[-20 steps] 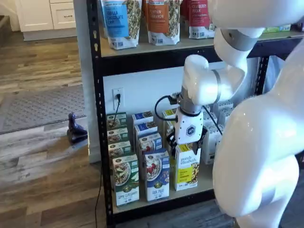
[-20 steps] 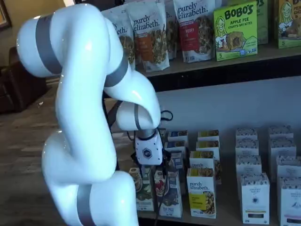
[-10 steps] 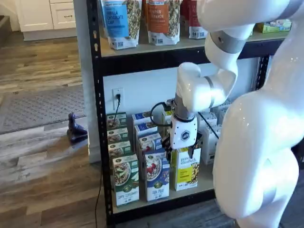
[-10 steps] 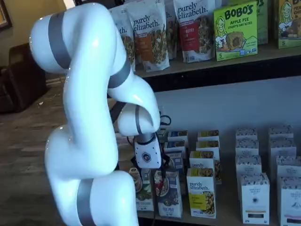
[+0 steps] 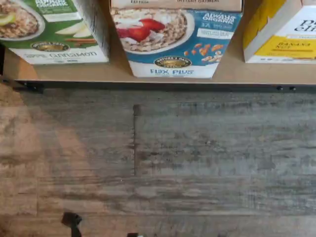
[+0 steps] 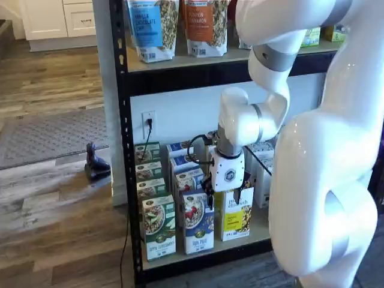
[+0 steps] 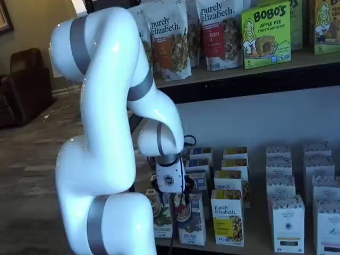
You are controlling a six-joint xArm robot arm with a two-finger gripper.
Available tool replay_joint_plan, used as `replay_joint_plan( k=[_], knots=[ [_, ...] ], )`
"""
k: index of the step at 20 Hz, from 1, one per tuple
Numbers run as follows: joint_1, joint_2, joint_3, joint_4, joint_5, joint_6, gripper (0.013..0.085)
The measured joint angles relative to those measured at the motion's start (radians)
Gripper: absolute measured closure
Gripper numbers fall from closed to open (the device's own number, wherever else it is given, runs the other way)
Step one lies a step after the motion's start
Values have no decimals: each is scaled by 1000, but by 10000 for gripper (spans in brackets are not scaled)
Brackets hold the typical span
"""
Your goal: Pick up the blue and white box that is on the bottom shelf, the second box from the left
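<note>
Item: the blue and white box point(image 6: 198, 223), a tall slim cardboard carton, glossy print, blue above and on its sides, white at the lower front, a bowl with red berries pictured; it is seen in the wrist view point(image 5: 175, 42) as the middle carton at the board's front edge. It is stood upright at the front of the bottom shelf point(image 6: 204, 252), a pale tan flat board framed by black steel rails. A green-and-white carton point(image 6: 159, 228) is set just beside it on one side and a yellow-and-white carton point(image 6: 236, 214) on the other, with narrow gaps between them; more cartons are ranked behind. Before the shelf edge open room is given by a grey wood-plank floor point(image 5: 158, 158). The gripper point(image 6: 221, 197), white-bodied with black fingers point(image 6: 209, 198), is held over the floor in front of the blue box, near it but not touching. Its fingers are spread wide with a plain gap, nothing between them. In a shelf view point(image 7: 171, 199) it is partly hidden by the white arm point(image 7: 106, 133).
</note>
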State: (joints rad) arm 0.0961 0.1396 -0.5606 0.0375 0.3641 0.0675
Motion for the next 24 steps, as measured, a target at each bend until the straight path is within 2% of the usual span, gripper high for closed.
replay_joint_plan(
  k=[7, 13, 19, 24],
  knots=[
    [-22, 136, -105, 65, -25, -84, 130],
    [-30, 239, -188, 78, -48, -105, 130],
    [-17, 320, -268, 118, -64, -133, 130],
    [-11, 376, -343, 117, -52, -125, 130]
  ],
)
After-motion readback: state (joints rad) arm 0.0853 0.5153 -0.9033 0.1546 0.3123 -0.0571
